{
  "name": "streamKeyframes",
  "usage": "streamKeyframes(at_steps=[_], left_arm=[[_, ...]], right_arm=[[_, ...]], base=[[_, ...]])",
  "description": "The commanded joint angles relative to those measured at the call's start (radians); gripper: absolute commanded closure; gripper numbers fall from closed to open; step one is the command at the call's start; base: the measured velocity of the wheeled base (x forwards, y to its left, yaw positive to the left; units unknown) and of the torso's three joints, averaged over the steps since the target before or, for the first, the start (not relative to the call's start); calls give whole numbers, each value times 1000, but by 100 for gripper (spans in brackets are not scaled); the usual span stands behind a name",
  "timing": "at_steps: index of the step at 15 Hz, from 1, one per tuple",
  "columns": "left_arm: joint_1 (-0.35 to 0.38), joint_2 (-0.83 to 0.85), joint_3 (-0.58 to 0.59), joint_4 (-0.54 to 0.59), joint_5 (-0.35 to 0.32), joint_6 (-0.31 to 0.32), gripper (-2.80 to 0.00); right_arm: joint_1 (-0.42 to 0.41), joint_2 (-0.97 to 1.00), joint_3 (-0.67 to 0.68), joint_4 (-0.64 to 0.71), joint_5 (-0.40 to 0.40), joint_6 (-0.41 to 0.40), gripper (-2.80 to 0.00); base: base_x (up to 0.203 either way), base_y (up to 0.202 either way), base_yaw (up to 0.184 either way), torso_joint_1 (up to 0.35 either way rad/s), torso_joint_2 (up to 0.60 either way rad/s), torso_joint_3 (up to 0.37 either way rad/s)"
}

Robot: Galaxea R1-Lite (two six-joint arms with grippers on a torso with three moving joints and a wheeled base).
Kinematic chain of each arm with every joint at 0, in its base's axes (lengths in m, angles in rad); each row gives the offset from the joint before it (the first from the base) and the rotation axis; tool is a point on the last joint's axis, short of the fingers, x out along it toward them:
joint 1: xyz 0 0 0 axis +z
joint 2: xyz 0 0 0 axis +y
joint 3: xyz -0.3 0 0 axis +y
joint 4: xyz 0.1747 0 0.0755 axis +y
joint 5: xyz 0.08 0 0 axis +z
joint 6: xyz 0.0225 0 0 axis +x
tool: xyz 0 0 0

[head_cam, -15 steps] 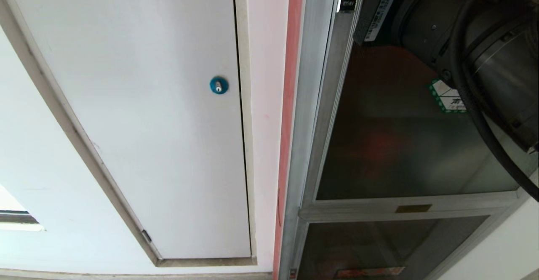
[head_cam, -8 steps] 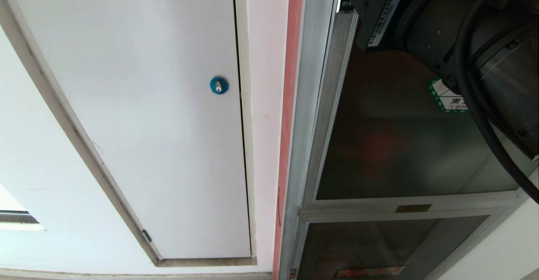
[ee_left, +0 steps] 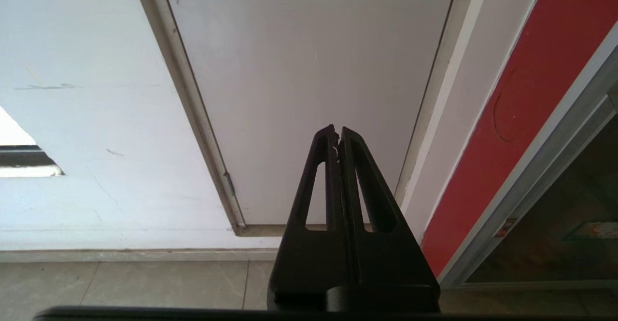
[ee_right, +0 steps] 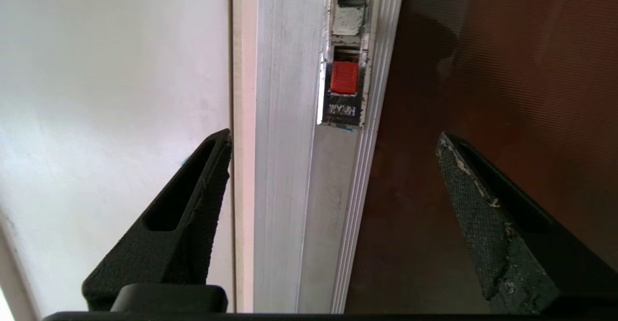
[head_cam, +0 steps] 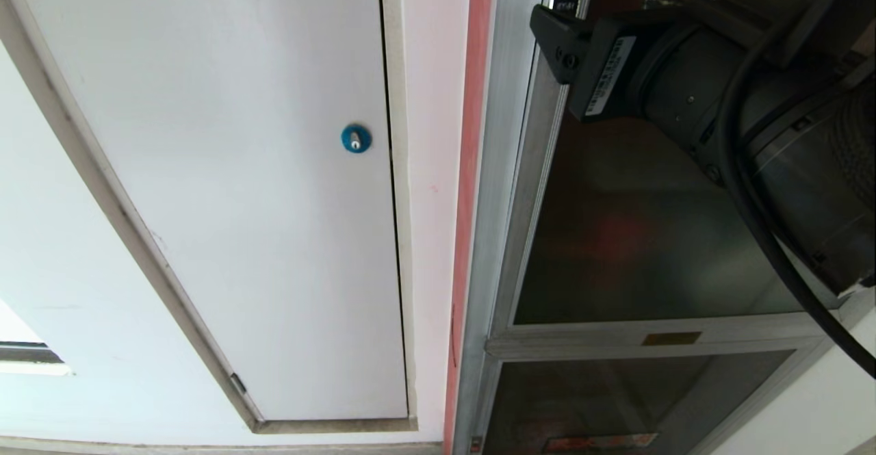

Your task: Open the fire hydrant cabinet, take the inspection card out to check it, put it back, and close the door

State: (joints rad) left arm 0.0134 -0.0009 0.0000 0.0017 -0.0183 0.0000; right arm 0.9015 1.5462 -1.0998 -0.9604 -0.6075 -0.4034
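Right wrist view: spread pincer (ee_right: 333,140) before red latch (ee_right: 344,77)

From the head we look forward and down along the wall, taking in the white door (head_cam: 260,188) with its blue lock (head_cam: 356,138) on the left and the fire hydrant cabinet (head_cam: 510,167) on the right, with our right arm close in front of the lens. Our right wrist camera sits very near the cabinet's silver frame, facing the red latch (ee_right: 344,77), which the head view also catches at its top edge. Our left wrist camera hangs lower and farther back, facing the white door's lower corner and the floor (ee_left: 145,282), and it shares that door and the cabinet's edge with the head view.
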Motion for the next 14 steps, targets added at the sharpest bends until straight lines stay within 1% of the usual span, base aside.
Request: streamKeyframes(at_steps=[1,4,9,14], left_arm=[[0,1,0,0,0,0,0],[0,1,0,0,0,0,0],[0,1,0,0,0,0,0],[0,1,0,0,0,0,0]], right_arm=[[0,-12,40,-49,-2,-6,-280],[0,-8,27,-49,-2,-10,-280],[-3,33,-50,-45,-3,-25,-280],[-30,86,-143,-43,-2,-40,-280]], base=[[0,0,0,0,0,0],[0,0,0,0,0,0],[0,0,0,0,0,0],[0,0,0,0,0,0]])
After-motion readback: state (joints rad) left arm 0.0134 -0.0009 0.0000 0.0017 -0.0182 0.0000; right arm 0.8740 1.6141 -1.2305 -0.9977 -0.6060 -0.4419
